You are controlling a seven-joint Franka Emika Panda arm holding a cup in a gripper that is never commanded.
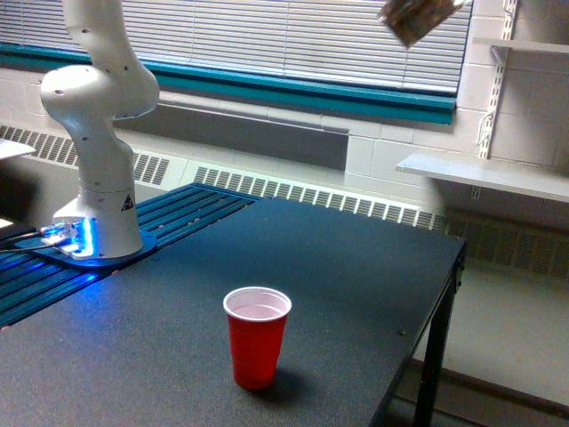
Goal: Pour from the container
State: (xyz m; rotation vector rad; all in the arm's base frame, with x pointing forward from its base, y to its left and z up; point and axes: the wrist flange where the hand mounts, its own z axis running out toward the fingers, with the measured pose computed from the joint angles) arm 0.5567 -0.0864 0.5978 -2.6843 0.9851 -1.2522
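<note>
Container (416, 18), tilted at the frame's top edge, hung high above and right of the red cup (257, 336), presumably approaching to pour; we could not see the gripper.

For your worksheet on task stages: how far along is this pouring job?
Done: the red cup stands upright on the table. In hand: the container, showing brown contents, hangs tilted at the top edge, well above and toward the exterior view's right of the cup. Left: all pouring; nothing is falling.
</note>
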